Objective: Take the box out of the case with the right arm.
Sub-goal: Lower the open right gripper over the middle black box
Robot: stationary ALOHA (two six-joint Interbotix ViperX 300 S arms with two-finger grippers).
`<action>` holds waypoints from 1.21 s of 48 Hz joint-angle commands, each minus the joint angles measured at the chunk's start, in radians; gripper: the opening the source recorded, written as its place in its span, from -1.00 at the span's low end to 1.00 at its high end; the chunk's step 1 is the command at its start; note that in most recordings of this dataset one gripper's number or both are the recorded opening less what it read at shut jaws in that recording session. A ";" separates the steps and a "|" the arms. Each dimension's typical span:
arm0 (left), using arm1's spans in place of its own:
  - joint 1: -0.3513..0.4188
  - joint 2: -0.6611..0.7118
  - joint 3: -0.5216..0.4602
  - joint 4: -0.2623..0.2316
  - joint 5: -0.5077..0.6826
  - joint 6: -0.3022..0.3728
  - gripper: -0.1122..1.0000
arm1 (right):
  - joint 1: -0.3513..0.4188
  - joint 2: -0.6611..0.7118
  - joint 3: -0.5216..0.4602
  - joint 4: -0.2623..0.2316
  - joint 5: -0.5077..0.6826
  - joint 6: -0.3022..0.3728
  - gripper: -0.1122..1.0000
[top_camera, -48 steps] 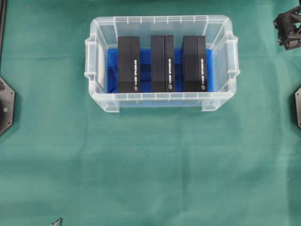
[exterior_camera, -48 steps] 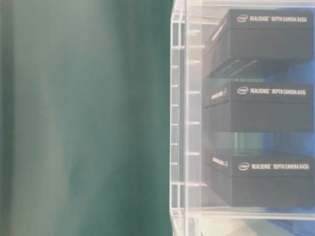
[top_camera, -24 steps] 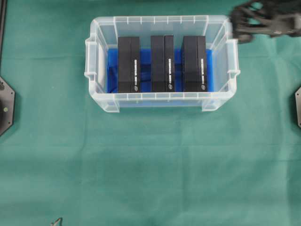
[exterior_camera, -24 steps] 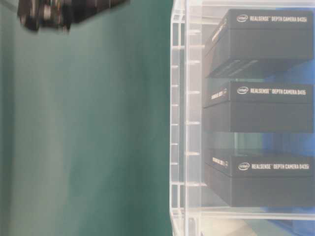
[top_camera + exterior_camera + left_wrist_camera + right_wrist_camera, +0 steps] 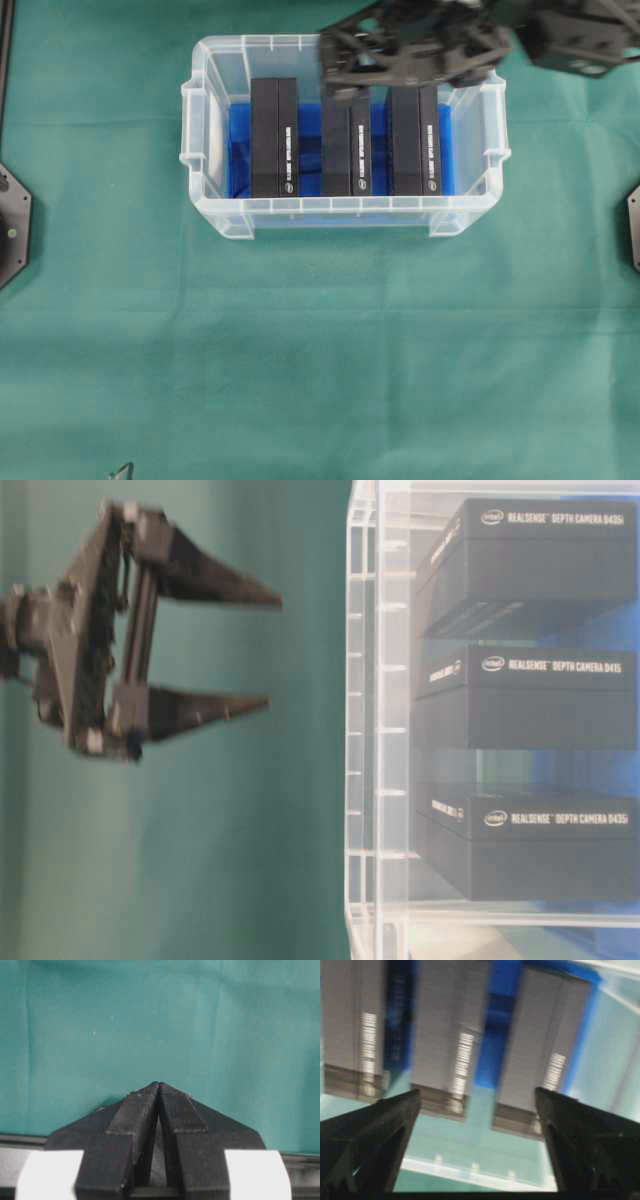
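The right gripper [image 5: 335,70] hangs over the far side of the case [image 5: 200,130] with its two pointed fingers [image 5: 215,585] spread as wide as they go and nothing between them; a second ago it sat folded off beyond the tub's right end, half a second ago it was level with the right rim, so the right arm [image 5: 580,35] has swung in across the tub; the wrist view is smeared by motion, which suggests the sweep is not finished; below it three black boxes stand on edge in a row on the blue floor, untouched and not shifted: the left box [image 5: 273,138], the middle box [image 5: 346,140] nearest the fingertips, the right box [image 5: 414,140] under the arm; the reach looks nearly done, with descent and grasp yet to come; the left gripper [image 5: 159,1091] sits pinched together on nothing above bare green cloth [image 5: 320,350].
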 commanded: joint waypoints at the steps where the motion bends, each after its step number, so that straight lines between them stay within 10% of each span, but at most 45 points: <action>1: 0.000 0.003 -0.025 0.003 0.002 0.000 -0.80 | 0.006 0.009 -0.072 -0.002 -0.003 0.002 0.87; 58: 0.002 0.003 -0.025 0.003 0.025 0.000 -0.80 | 0.008 0.051 -0.121 0.003 0.012 0.002 0.87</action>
